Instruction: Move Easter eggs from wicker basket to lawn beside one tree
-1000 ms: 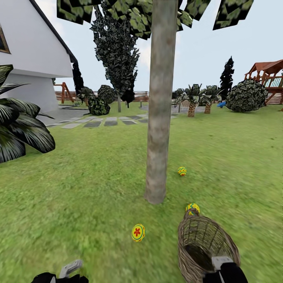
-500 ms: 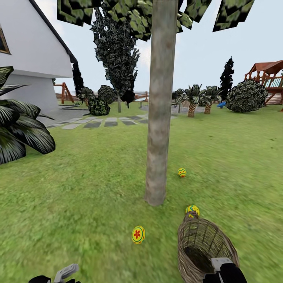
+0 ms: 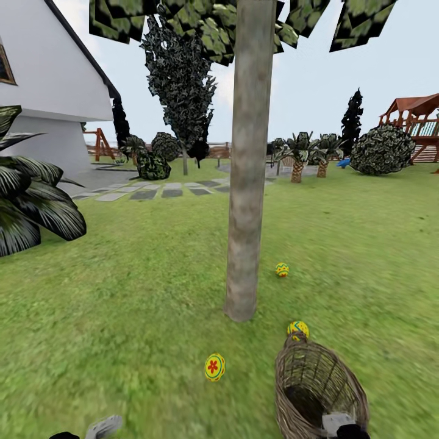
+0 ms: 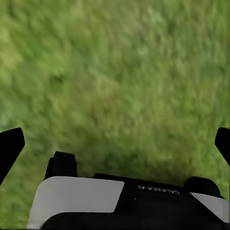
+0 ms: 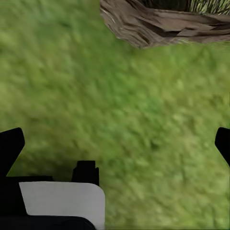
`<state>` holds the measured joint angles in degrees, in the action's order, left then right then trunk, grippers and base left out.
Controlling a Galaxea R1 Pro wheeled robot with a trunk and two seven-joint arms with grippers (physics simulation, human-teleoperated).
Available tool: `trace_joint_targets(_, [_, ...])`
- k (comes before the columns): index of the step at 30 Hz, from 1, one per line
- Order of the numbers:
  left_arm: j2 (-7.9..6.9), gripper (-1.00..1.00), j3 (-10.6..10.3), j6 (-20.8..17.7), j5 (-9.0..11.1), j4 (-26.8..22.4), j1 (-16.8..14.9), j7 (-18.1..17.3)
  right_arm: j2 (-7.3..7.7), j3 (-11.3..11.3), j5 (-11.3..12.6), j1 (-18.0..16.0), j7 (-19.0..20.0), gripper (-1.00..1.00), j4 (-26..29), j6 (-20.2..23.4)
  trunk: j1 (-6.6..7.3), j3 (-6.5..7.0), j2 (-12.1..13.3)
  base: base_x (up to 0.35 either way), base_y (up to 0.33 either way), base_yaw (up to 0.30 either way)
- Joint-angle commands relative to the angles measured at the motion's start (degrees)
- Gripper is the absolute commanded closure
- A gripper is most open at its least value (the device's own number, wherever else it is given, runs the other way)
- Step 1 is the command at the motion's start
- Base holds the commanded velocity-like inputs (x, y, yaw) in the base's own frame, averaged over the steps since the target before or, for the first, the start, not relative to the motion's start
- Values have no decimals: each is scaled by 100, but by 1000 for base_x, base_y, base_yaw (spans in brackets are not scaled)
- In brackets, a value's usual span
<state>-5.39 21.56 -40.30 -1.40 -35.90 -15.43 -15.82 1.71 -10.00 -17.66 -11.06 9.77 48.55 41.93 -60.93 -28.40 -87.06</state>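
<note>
Three Easter eggs lie on the lawn [image 3: 152, 292] around the tree [image 3: 245, 201]. One egg [image 3: 281, 269] is right of the trunk, one [image 3: 214, 367] is in front of it, and one [image 3: 297, 330] rests against the far end of the wicker basket [image 3: 317, 387]. The basket lies tipped on the grass, its dark inside showing no egg. My left gripper [image 3: 103, 426] is low at the near left, open over bare grass [image 4: 115, 143]. My right gripper [image 3: 337, 422] is just on the near side of the basket, open [image 5: 115, 143], with the basket's woven rim [image 5: 163, 21] a little beyond its fingers.
A spiky dark plant [image 3: 30, 195] stands at the left. A white house [image 3: 49, 79] and grey stone slabs [image 3: 158, 189] lie behind it. Short palms [image 3: 297, 155], round bushes [image 3: 381, 149] and a wooden play structure [image 3: 421, 119] are far off at the right.
Both arms have sunk lower toward the near edge of the head view. The eggs, basket and tree stay where they were, apart from a slight shift of the whole picture.
</note>
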Motion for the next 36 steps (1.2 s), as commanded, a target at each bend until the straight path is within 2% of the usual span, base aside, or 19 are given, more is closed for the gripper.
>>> trace_joint_targets(1, [10,-100,17,-9,-61,272,-4,-30,6,7,-63,-2,56,-100,-290,-230,23,13,38,0,0,0])
trace_joint_targets(3, [31,-100,12,12,-169,571,-4,-28,10,22,-63,-2,59,-100,-538,-411,67,48,118,0,0,0])
trace_joint_targets(7, [68,-100,20,28,-413,786,-4,-20,11,36,-63,-2,54,-100,-770,-530,155,120,279,0,0,0])
trace_joint_targets(12, [133,-100,30,66,-485,1096,-4,-18,34,26,-61,-1,52,-100,-999,-559,265,210,479,0,0,0])
trace_joint_targets(17, [110,-100,35,374,-492,1464,-4,-18,36,24,-54,-1,52,-100,-1212,-642,374,300,680,0,0,0])
trace_joint_targets(24, [92,-100,33,416,-498,1519,-4,-18,40,16,-30,-2,63,-100,-2166,-1734,528,425,960,0,0,0])
trace_joint_targets(28, [76,-100,32,428,-501,1835,-4,-10,12,52,-56,-2,60,-100,-2555,-2184,616,497,1121,0,0,0])
trace_joint_targets(31, [52,-100,32,470,-494,2001,-4,-15,6,53,-62,-2,55,-100,-2917,-2940,682,551,1241,0,0,0])
trace_joint_targets(32, [32,-100,38,863,-492,2426,-4,-14,5,53,-62,-1,49,-100,-3024,-3116,704,569,1281,0,0,0])
trace_joint_targets(36, [-20,-100,39,1434,-489,2915,-4,-3,12,40,-57,-2,39,-100,-3231,-3098,792,641,1442,0,0,0])
